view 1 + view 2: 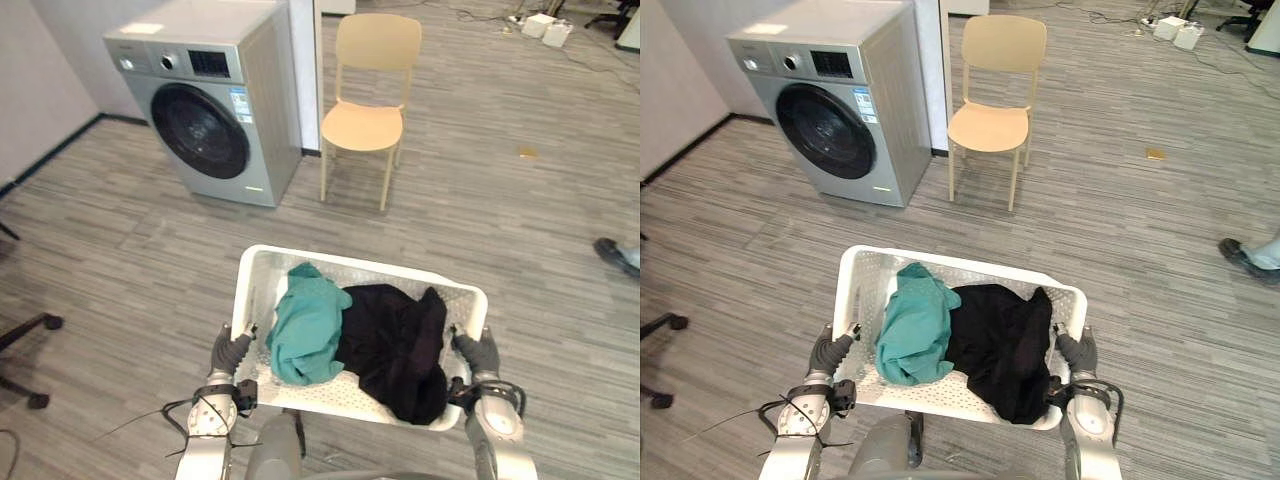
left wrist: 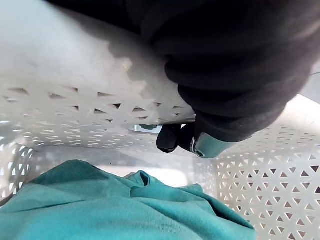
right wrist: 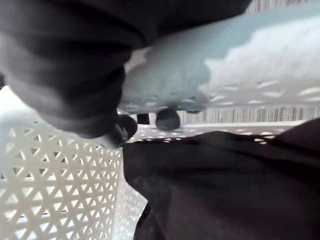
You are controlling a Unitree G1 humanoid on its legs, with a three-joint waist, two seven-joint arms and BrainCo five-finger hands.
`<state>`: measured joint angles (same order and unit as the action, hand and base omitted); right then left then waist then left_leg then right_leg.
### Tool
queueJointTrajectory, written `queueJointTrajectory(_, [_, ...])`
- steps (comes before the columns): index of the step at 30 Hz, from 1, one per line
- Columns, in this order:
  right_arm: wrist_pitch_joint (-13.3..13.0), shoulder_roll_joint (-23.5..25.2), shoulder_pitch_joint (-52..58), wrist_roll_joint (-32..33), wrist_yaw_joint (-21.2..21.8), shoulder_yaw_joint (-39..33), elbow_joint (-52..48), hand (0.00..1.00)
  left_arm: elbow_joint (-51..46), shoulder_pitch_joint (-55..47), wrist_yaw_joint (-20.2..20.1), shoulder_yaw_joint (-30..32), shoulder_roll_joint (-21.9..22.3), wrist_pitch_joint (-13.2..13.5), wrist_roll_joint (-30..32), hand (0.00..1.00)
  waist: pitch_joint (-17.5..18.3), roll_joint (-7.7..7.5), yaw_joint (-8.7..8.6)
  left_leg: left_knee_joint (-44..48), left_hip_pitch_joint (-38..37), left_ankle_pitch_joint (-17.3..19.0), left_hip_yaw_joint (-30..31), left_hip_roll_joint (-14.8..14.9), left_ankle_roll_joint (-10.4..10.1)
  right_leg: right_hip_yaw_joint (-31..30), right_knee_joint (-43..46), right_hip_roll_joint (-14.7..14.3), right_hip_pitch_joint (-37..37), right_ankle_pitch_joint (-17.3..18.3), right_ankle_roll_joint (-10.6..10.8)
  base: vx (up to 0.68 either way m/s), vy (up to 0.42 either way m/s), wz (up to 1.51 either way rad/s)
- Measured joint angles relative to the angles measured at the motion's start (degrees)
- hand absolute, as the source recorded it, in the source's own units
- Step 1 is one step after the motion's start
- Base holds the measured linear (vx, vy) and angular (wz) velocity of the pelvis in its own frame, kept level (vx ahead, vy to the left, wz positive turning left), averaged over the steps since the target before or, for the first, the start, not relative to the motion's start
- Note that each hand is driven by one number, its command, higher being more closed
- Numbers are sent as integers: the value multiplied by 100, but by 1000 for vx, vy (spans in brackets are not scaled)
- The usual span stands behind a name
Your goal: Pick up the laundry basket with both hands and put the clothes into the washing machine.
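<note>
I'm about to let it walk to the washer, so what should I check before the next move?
1. Grip of the left hand on the laundry basket rim: ok, fingers curled over it.
2. Grip of the right hand on the opposite rim: ok.
3. Load inside: ok, though the black garment laps the near rim; the teal garment sits well in.
4. Is the washing machine door open: not ok, shut.
5. Way ahead: ok; the chair stands beside the machine.
6. Bystander: a person's shoe at the right, apart; ok.
</note>
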<state>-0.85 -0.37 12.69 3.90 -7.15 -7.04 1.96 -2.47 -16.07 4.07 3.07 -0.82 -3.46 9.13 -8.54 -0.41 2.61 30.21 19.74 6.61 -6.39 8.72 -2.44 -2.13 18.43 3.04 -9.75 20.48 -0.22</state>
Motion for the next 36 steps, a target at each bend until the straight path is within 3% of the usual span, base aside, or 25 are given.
queueJointTrajectory(1, [3, -2, -15, -1, 7, 10, 51, 100, -7, -34, 12, 4, -8, 0, -2, 100, 22, -37, 1, 211, 27, 168, -13, -3, 24, -37, 93, 25, 10, 0, 1, 398, 315, -38])
queueJointTrajectory(3, [3, 66, -130, -4, 18, -11, 277, 100, -54, -111, 22, -29, -62, 1, -2, 100, 98, -232, 31, 384, -178, 707, -173, -125, 85, -41, 1512, 186, 543, -19, 147, 378, 287, -36])
queueJointTrajectory(4, [1, 113, -229, -10, 62, -15, 412, 100, -65, -139, 42, -29, -152, 0, -4, 100, 62, -383, 27, 394, -446, 923, -360, -229, 138, 62, 2854, 471, 1084, -376, 823, 392, 234, -39])
queueJointTrajectory(5, [0, 146, -260, -9, 97, -36, 652, 100, -67, -182, 44, -38, -248, -44, -3, 100, 33, -398, -30, 418, -747, 1099, -458, -280, 216, 206, 3863, 713, 1464, -919, 1219, 332, 156, -32])
queueJointTrajectory(6, [0, 193, -254, -8, 97, -48, 760, 100, -80, -202, 44, -52, -295, -94, 1, 100, 15, -372, -51, 416, -935, 1209, -470, -269, 264, 325, 4260, 809, 1605, -981, 1138, 366, 116, -21])
queueJointTrajectory(7, [9, 276, -211, -9, 98, -41, 838, 100, -155, -287, 69, -48, -351, -167, 9, 100, -11, -328, -116, 340, -1273, 1387, -503, -212, 292, 684, 4786, 909, 1886, -855, 811, 306, 65, -21])
queueJointTrajectory(9, [10, 314, -200, -15, 130, 44, 844, 100, -253, -439, 116, -3, -413, -172, 4, 100, -10, -254, -126, -45, -1773, 1506, -661, -36, 171, 1264, 4545, 929, 2406, -572, 277, 390, 21, -39])
queueJointTrajectory(11, [7, 308, -209, -15, 133, 38, 855, 100, -266, -432, 104, 6, -413, -171, 4, 100, -3, -173, -162, -253, -2021, 1535, -687, 89, 46, 1595, 3732, 931, 2726, -455, 165, 360, -56, -20])
queueJointTrajectory(13, [9, 265, -224, -13, 135, 14, 868, 100, -265, -401, 92, -2, -411, -171, 4, 100, 0, -95, -194, -403, -2220, 1537, -734, 272, -222, 1680, 2238, 930, 3085, -513, 152, 537, -176, 0])
queueJointTrajectory(15, [11, 239, -288, -2, 133, -22, 887, 100, -240, -296, 93, 18, -402, -179, 5, 100, -95, 65, -208, -466, -2523, 1641, -707, 618, -527, 1585, 592, 906, 3259, -1282, 180, 582, -275, 12])
queueJointTrajectory(16, [14, 241, -306, -2, 133, -18, 886, 100, -239, -287, 95, 31, -403, -179, 5, 100, -88, 54, -213, -524, -2662, 1667, -678, 670, -629, 1571, 322, 890, 3224, -1589, 200, 576, -297, 17])
queueJointTrajectory(17, [20, 212, -319, -5, 130, 14, 886, 100, -224, -283, 106, 38, -385, -181, 4, 100, -59, 66, -244, -668, -2935, 1680, -543, 763, -833, 1590, 407, 840, 3118, -2405, 335, 458, -244, 10])
queueJointTrajectory(18, [26, 146, -355, -5, 124, 15, 887, 100, -174, -251, 110, 32, -317, -182, 4, 100, -64, 190, -235, -711, -3061, 1619, -421, 888, -937, 1592, 745, 766, 3173, -2226, 264, 547, -297, -4])
queueJointTrajectory(19, [74, 62, -411, -9, 125, 60, 797, 100, -176, -233, 144, 49, -192, -181, 4, 100, 5, 308, -205, -704, -3144, 1326, -166, 1029, -1055, 1606, 1350, 653, 3352, -1749, 137, 526, -330, -19])
queueJointTrajectory(20, [101, -37, -442, -6, 121, 126, 661, 100, -181, -170, 212, 66, -107, -181, 1, 100, 8, 317, -203, -335, -3055, 976, 91, 1098, -884, 1627, 1759, 544, 3398, -1309, 63, 526, -357, -21])
queueJointTrajectory(21, [116, -70, -445, -1, 125, 132, 587, 100, -181, -143, 229, 74, -66, -180, -2, 100, 19, 335, -190, 30, -2916, 734, 224, 1169, -778, 1655, 1846, 464, 3347, -1135, 9, 548, -408, -14])
queueJointTrajectory(23, [108, -136, -449, 3, 132, 182, 360, 100, -157, -79, 230, 85, 5, -148, -123, 100, 31, 403, -181, 2168, -1808, -702, 552, 1768, -35, 1980, 1568, 73, 2709, -783, -255, 618, -423, -1])
queueJointTrajectory(24, [89, -154, -433, 4, 121, 181, 319, 100, -127, -70, 228, 72, 7, -135, -165, 100, 26, 408, -174, 2819, -1540, -607, 495, 1925, 110, 2038, 1400, -55, 2471, -746, -318, 556, -354, 4])
queueJointTrajectory(25, [79, -161, -418, 1, 106, 185, 263, 100, -114, -90, 229, 68, 11, -125, -207, 100, -10, 366, -168, 3666, -1081, -318, 373, 1993, 446, 2083, 1057, -237, 1979, -709, -380, 353, -210, 3])
queueJointTrajectory(26, [73, -177, -389, 0, 93, 198, 207, 100, -97, -84, 229, 70, 7, -92, -212, 100, -26, 303, -152, 3970, -824, -117, 288, 1818, 612, 2098, 811, -303, 1648, -676, -433, 436, -211, 3])
queueJointTrajectory(27, [27, -204, -398, 0, 83, 251, 180, 100, -80, -81, 229, 89, 15, -39, -242, 100, -4, 229, -110, 3889, -559, 209, 214, 1393, 486, 2075, 518, -307, 1369, -671, -441, 415, -139, 0])
queueJointTrajectory(29, [-35, -242, -468, 1, 127, 264, 118, 100, -81, -63, 230, 158, 66, 50, -344, 100, 1, 259, 10, 2943, -232, 729, -215, 819, 232, 1984, 166, -339, 1056, -675, -436, 423, -89, -17])
queueJointTrajectory(33, [-8, -221, -627, 0, 195, 369, 190, 100, -79, -77, 229, 384, 93, 51, -348, 100, -20, 285, 158, 1034, 58, 808, -854, 612, 158, 1921, -328, -373, 549, -669, -421, 363, 25, -11])
queueJointTrajectory(36, [6, -244, -829, -18, 193, 376, 302, 100, -79, -71, 232, 470, 183, 75, -345, 100, -49, 233, 221, -192, 176, 525, -873, 512, -197, 1841, -461, -92, 150, -487, -106, 387, 172, -6])
